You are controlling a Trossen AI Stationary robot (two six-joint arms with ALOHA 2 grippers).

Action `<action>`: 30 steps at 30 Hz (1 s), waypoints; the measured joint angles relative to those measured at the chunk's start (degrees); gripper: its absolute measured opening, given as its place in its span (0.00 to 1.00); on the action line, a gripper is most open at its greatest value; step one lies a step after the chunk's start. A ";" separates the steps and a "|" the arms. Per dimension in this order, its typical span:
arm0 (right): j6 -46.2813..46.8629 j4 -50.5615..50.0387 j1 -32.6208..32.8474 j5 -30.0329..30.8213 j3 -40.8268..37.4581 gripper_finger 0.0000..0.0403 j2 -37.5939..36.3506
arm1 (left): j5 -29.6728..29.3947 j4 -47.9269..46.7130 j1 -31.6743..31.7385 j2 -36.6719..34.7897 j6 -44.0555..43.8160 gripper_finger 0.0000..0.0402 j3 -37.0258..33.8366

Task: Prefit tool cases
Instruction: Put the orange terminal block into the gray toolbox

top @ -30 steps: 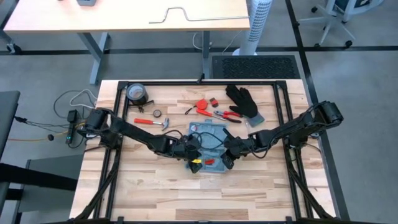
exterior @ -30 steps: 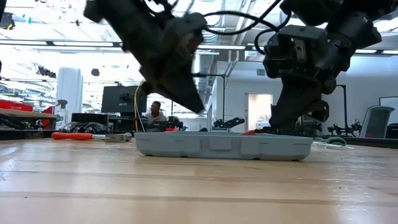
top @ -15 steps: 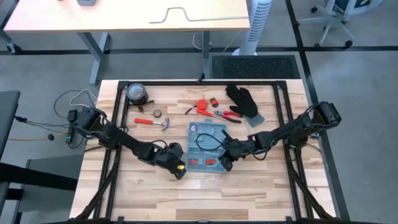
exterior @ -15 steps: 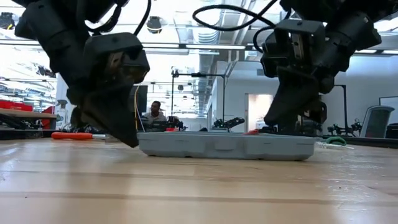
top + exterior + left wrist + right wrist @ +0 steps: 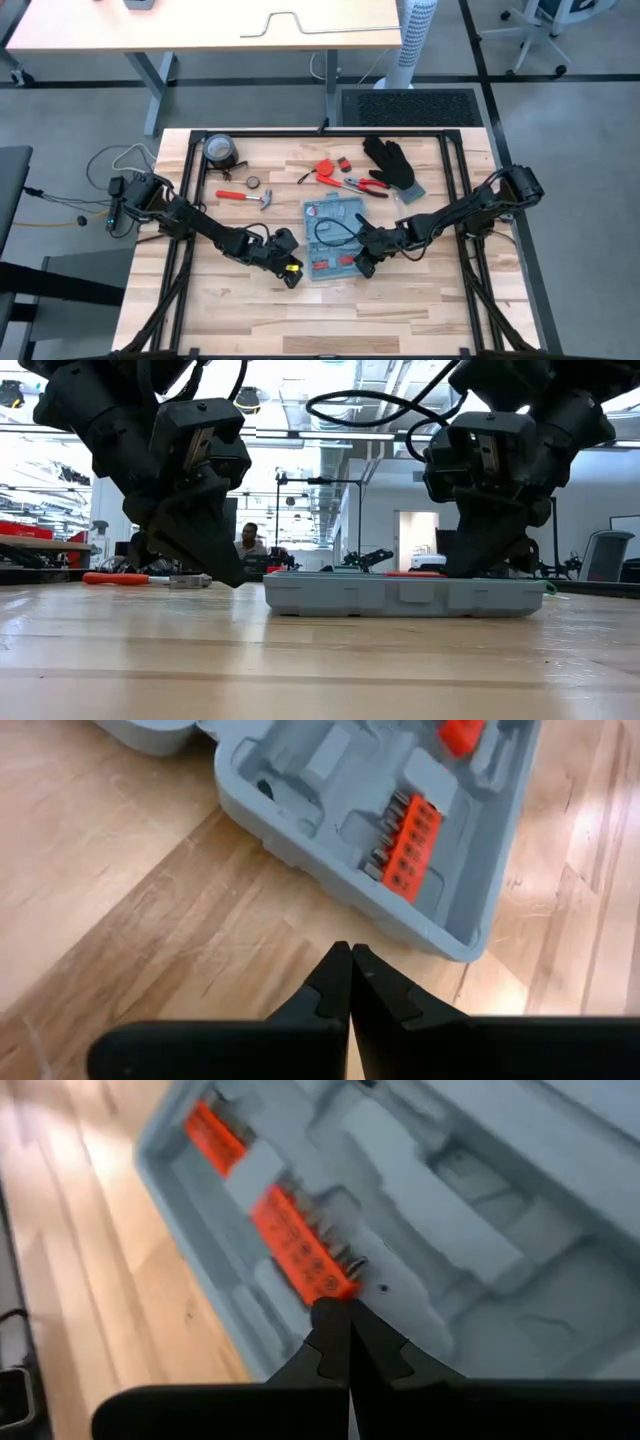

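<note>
- Wooden slats make up your work table (image 5: 240,300), with a black frame around it, and the open tool case (image 5: 331,238) lies flat near its middle; take that case as your landmark.
- Your left gripper (image 5: 292,276) sits low over bare wood just off the case's left edge, at the near corner. In the left wrist view its fingertips (image 5: 340,982) are pressed together with nothing between them.
- Your right gripper (image 5: 363,264) is down at the case's right near corner, over the tray. In the right wrist view its tips are also closed and empty, just above the orange bit holder (image 5: 300,1250) in the moulded slots.
- What has changed: a second ago your left gripper was over the case; it has since swung clear to the left. The case has also slid toward the right gripper's side; in the low view the gap between it and the left gripper is wider than it was half a second ago.
- Read that as the case being nudged or squared up rather than filled. Only the bit holder and one other orange piece (image 5: 462,734) sit in the slots, so most of the prefit looks still ahead.
- Beyond the case's far edge, loose items wait: a hammer (image 5: 250,198), a roll of tape (image 5: 220,152), pliers (image 5: 358,186), a black glove (image 5: 390,162). You will likely need to open a gripper before fetching any.
</note>
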 joint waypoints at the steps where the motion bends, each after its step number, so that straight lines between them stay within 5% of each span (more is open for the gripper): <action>1: 0.02 0.04 0.15 -0.17 -0.02 0.00 0.17 | -0.01 -0.02 0.00 0.00 -0.01 0.00 0.00; 21: 0.93 2.42 0.16 1.33 -0.02 0.00 -2.06 | -1.16 -0.55 0.00 0.00 1.33 0.00 0.00; 30: -0.75 45.13 -1.78 -5.69 0.02 0.00 1.92 | -1.58 -0.38 0.00 0.00 2.03 0.00 0.02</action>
